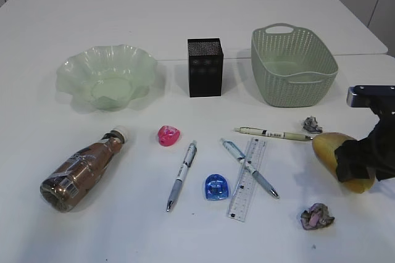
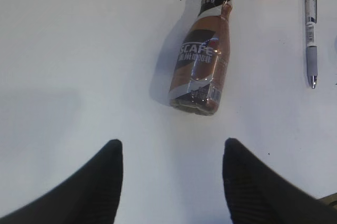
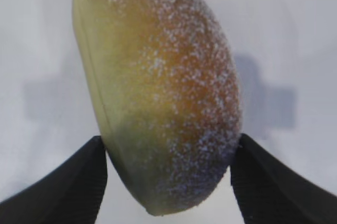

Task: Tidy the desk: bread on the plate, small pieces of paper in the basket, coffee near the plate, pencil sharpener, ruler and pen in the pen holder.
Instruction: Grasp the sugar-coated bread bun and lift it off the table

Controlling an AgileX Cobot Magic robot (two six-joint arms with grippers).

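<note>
From outside: the holder (image 1: 205, 67) stands mid-table (image 1: 185, 10), plate (image 1: 106, 76) to its left, basket (image 1: 292, 64) to its right. Nearer than the holder lie the coffee (image 1: 80, 170) on its side, pens, two sharpeners and the ruler (image 1: 248, 178). Far right of the holder, my right jaws (image 1: 361, 163) wrap the bread (image 1: 336, 155).

Left wrist: my left jaws (image 2: 171, 182) gape, holding nothing, the coffee (image 2: 201, 61) lying beyond them.

Right wrist: my right fingers (image 3: 79, 182) press both flanks of the bread (image 3: 158, 87).
</note>
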